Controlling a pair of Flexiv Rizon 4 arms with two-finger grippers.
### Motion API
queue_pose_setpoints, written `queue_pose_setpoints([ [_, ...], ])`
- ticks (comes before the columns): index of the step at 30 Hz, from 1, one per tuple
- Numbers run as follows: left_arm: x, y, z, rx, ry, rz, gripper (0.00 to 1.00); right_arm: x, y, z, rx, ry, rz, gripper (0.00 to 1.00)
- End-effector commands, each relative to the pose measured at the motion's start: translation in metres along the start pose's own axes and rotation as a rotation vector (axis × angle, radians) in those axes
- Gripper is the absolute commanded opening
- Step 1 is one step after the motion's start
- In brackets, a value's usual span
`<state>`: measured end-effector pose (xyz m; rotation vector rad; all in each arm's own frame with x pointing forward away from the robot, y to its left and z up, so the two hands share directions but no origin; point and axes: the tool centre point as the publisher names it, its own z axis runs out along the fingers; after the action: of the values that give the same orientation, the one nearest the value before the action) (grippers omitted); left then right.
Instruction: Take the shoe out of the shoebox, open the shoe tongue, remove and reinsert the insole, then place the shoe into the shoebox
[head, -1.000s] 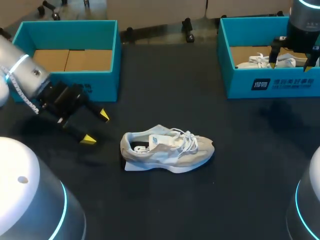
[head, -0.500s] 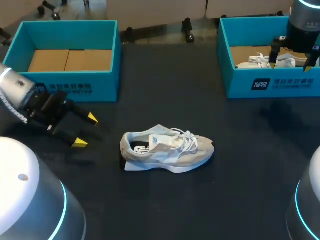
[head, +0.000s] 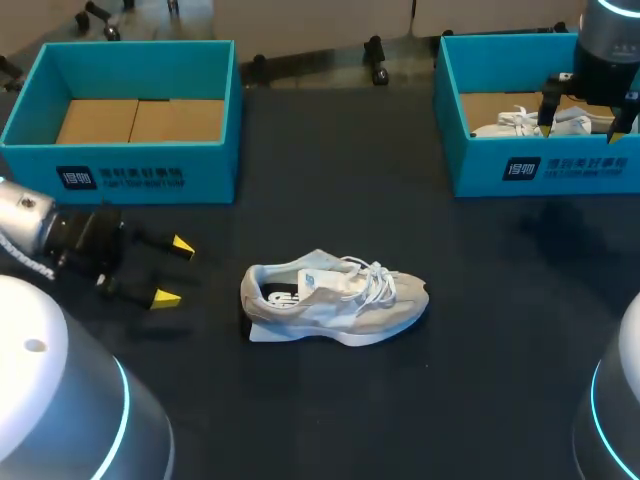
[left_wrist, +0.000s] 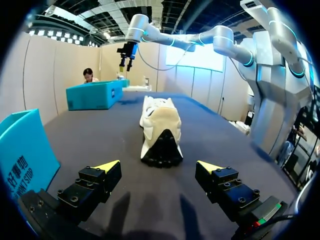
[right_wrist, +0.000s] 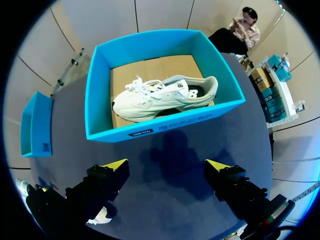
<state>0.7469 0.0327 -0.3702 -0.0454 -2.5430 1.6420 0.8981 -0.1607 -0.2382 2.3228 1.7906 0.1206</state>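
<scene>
Head view, left tool (head: 173, 271) level, agape, facing shoe (head: 335, 300)

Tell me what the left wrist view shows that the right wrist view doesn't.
Only the left wrist view clearly shows the loose shoe on the table, heel toward the open left claw, and the right arm reaching over the right box. Only the right wrist view shows the boxed shoe lying inside that box, seen from above, ahead of the open right claw. Both show the dark table, the right box and part of the left box.
</scene>
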Motion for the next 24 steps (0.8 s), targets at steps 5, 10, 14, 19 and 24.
queue_pose_setpoints([
  [5, 0.005, 0.021, 0.016, 0.062, -0.029, -0.002, 1.00, 0.000, -0.001, 0.000, -0.003, 0.001, 0.001, 1.00],
  [10, 0.007, 0.032, 0.017, 0.061, -0.027, -0.014, 1.00, 0.000, -0.001, 0.000, -0.003, 0.001, 0.001, 1.00],
  [14, 0.010, 0.035, 0.017, 0.080, -0.041, -0.025, 1.00, 0.000, -0.001, 0.000, -0.003, 0.001, 0.001, 1.00],
  [19, 0.010, 0.035, 0.017, 0.080, -0.041, -0.025, 1.00, 0.000, -0.001, 0.000, -0.003, 0.001, 0.001, 1.00],
  [24, 0.010, 0.035, 0.017, 0.080, -0.041, -0.025, 1.00, 0.000, -0.001, 0.000, -0.003, 0.001, 0.001, 1.00],
])
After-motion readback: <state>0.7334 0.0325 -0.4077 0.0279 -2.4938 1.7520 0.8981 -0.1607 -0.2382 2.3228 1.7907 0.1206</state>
